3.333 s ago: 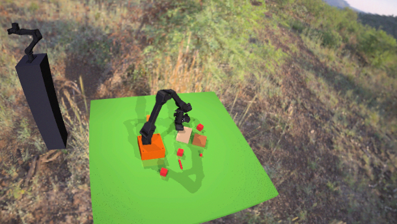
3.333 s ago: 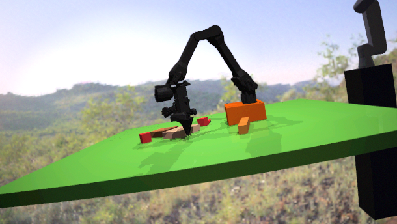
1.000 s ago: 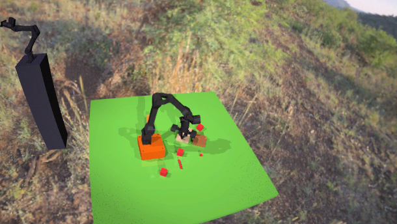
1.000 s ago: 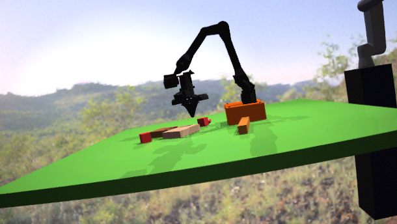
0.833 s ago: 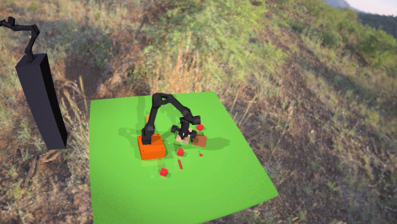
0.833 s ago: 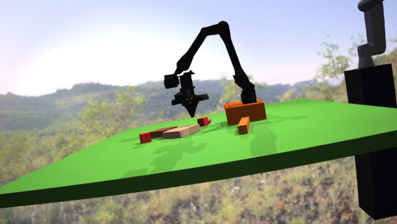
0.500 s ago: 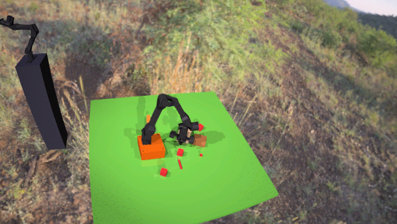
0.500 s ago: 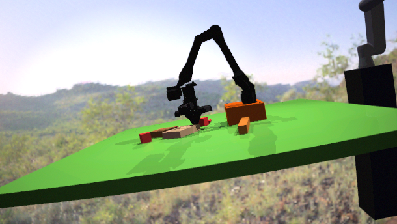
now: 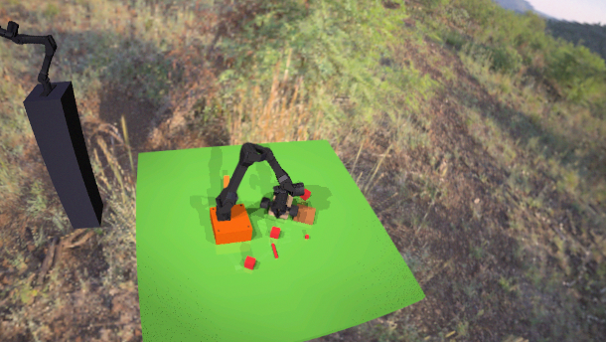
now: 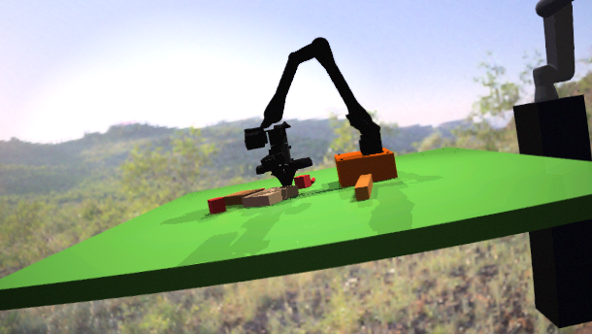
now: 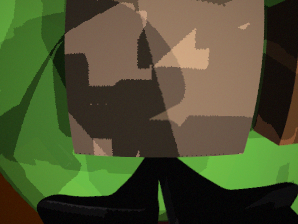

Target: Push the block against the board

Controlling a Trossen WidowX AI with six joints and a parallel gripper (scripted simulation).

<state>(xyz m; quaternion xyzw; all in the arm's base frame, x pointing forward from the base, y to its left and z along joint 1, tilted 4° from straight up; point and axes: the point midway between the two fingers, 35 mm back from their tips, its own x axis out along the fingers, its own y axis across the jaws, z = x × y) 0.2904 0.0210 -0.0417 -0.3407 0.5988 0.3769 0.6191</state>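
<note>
A flat tan piece (image 9: pixel 289 201) (image 10: pixel 262 198) (image 11: pixel 220 90) lies on the green table beside a flat brown piece (image 9: pixel 305 214) (image 10: pixel 243 195) (image 11: pixel 287 125). Which one is the square block and which the board is not certain. In the wrist view their facing sides run close together with a thin dark strip between them; contact cannot be told. Their near edges do not look even there. My gripper (image 9: pixel 281 215) (image 10: pixel 287 184) (image 11: pixel 156 152) is shut and empty. Its tips are low at the tan piece's near edge in the wrist view, and the arm partly hides that piece in the top view.
A red cube (image 9: pixel 305 194) (image 10: pixel 216 205) is near the brown piece. Other red cubes (image 9: pixel 275 233) (image 9: pixel 249 262), a red stick (image 9: pixel 274 251) and a tiny red piece (image 9: pixel 307 237) lie around. An orange bar (image 9: pixel 227 181) (image 10: pixel 363 186) lies behind the orange base (image 9: pixel 232 230) (image 10: pixel 366 170).
</note>
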